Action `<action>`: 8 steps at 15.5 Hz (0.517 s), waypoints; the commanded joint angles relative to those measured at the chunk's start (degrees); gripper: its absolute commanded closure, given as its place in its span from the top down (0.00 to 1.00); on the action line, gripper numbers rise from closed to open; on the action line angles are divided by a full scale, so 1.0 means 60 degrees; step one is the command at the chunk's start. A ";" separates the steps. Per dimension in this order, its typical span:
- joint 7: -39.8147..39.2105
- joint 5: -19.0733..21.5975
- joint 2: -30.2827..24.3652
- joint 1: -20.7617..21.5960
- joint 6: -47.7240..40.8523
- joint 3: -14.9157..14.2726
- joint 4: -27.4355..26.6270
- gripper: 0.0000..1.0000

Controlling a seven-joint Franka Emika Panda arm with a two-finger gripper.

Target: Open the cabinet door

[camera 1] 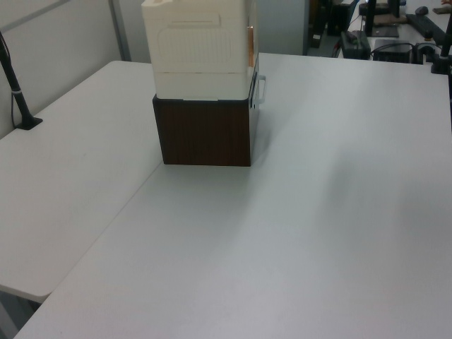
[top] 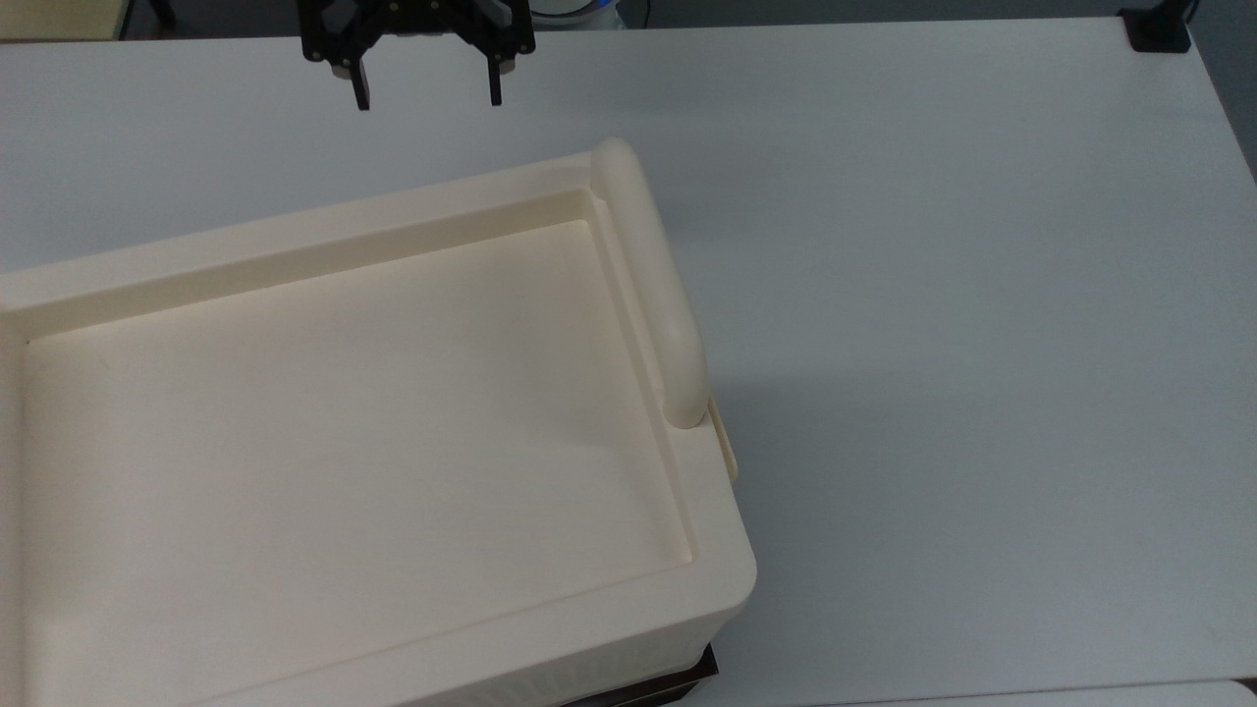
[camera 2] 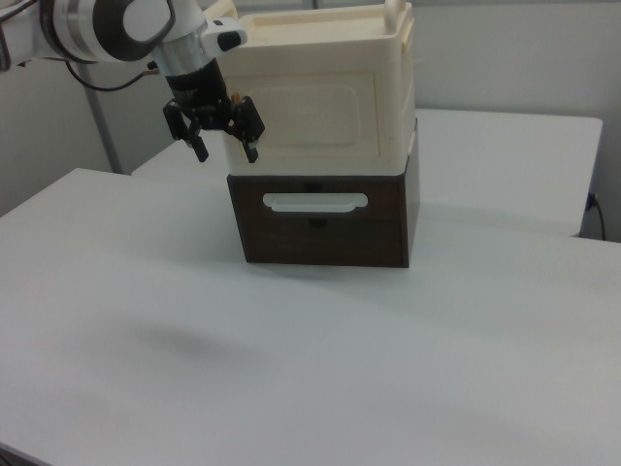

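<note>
The claw (top: 427,100) hangs spread wide — well apart from the cabinet (top: 373,432).

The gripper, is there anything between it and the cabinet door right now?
Nothing visible. In the right view the open gripper hangs in free air off the cabinet door's left edge, above bare table.

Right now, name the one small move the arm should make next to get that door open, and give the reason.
Probably bring the gripper closer to the cabinet door on the cabinet. Its fingers are spread and hold nothing, and in the right view it hangs off the door's left edge, touching nothing.
</note>
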 commanded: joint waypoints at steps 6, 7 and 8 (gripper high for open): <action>0.0092 0.0512 0.0592 0.0140 0.2591 0.0034 0.0273 0.75; 0.0035 0.1154 0.0623 0.0140 0.3001 0.0034 0.0273 0.67; 0.0020 0.1711 0.0724 0.0140 0.3440 0.0034 0.0273 0.64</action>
